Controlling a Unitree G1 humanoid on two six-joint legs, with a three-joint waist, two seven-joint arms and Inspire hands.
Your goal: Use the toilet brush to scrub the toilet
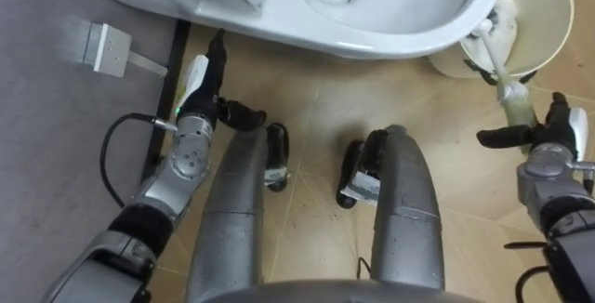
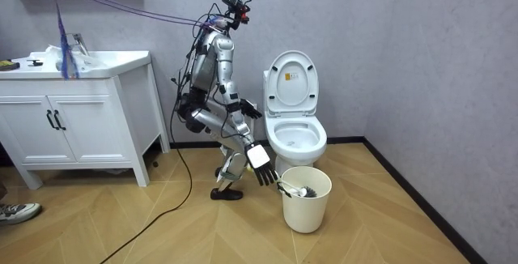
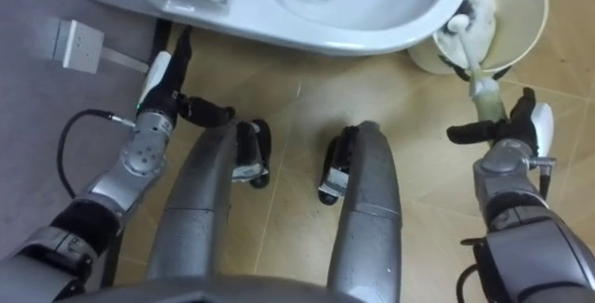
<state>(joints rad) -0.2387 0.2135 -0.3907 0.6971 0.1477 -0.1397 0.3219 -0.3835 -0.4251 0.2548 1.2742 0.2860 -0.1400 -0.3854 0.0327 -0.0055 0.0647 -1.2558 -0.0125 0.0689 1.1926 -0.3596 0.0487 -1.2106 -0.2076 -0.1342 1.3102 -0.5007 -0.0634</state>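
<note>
Fingers straight and thumb spread wide, the right hand (image 1: 556, 128) has the brush (image 1: 516, 106) handle's end in that gap; I cannot tell if they touch. The brush head lies in the bucket (image 1: 547, 26) beside the toilet (image 1: 400, 26). The left hand (image 1: 197, 85) hangs open, fingers straight, near the toilet's base.

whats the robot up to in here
The robot stands bent over the toilet, whose lid is up. Its right hand is open and down at the handle end of the brush, which sits in the bucket beside the bowl; the handle is not yet gripped. Its left hand hangs open on the other side, by the toilet's base. No brushing has begun.
</note>
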